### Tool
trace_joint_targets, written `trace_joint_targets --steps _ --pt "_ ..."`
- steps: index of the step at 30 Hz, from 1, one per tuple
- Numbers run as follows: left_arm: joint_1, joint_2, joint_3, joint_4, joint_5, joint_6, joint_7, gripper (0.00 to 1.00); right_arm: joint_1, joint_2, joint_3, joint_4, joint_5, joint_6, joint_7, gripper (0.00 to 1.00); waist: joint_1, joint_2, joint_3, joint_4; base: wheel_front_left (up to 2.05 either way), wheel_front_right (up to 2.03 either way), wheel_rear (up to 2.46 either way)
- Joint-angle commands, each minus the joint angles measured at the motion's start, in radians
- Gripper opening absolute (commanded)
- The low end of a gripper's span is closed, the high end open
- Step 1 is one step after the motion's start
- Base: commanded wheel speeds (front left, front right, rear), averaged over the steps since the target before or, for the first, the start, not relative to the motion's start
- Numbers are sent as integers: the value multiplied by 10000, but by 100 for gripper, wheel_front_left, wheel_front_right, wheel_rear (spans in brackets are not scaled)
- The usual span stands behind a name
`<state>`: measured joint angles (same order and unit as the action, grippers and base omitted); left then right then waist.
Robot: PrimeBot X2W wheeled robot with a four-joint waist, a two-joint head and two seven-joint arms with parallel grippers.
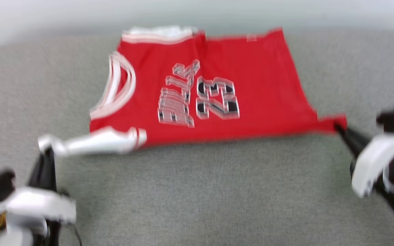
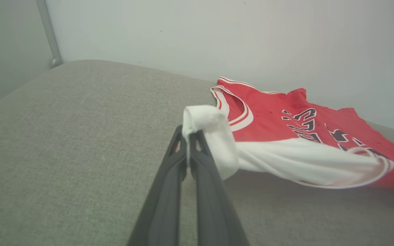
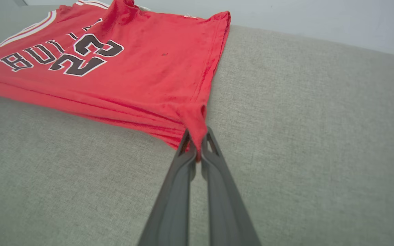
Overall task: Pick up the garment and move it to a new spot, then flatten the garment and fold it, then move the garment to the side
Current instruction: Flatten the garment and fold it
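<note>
The garment (image 1: 200,92) is a red jersey T-shirt with white sleeves and black lettering, spread front-up across the back of the grey cushion (image 1: 197,191). My left gripper (image 1: 48,147) is shut on the tip of the near white sleeve (image 2: 214,136), which is pulled out to the left. My right gripper (image 1: 339,128) is shut on the near hem corner (image 3: 195,123), drawn taut to the right. The near edge of the garment (image 3: 115,78) looks stretched between the two grips. The head view is blurred.
A pale wall (image 2: 217,41) runs right behind the cushion, close to the garment's far edge. A grey pole (image 2: 48,34) stands at the far left corner. Bare grey cushion lies in front of the garment and to both sides.
</note>
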<state>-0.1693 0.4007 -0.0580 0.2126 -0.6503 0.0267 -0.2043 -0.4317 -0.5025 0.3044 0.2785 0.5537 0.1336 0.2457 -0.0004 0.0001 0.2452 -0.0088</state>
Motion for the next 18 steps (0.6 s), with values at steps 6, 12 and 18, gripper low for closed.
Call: trace_joint_targets --steps 6,12,18 --pt "2868 -145 305 -1646 -281 1033 630 0 3227 566 -1594 -1480 -525 -54 836 0 4 -1 -1500 178 0 0 0" --pt "4532 -196 329 -2742 -482 1572 1290 0 5711 1557 -2766 -2939 -956 -51 1820 0 4 -1 -2058 275 0 0 0" --pt "4889 -15 178 -3511 -548 1792 2001 0 6741 2418 -3510 -4110 -1319 -42 2882 0 4 -1 -2081 219 0 0 0"
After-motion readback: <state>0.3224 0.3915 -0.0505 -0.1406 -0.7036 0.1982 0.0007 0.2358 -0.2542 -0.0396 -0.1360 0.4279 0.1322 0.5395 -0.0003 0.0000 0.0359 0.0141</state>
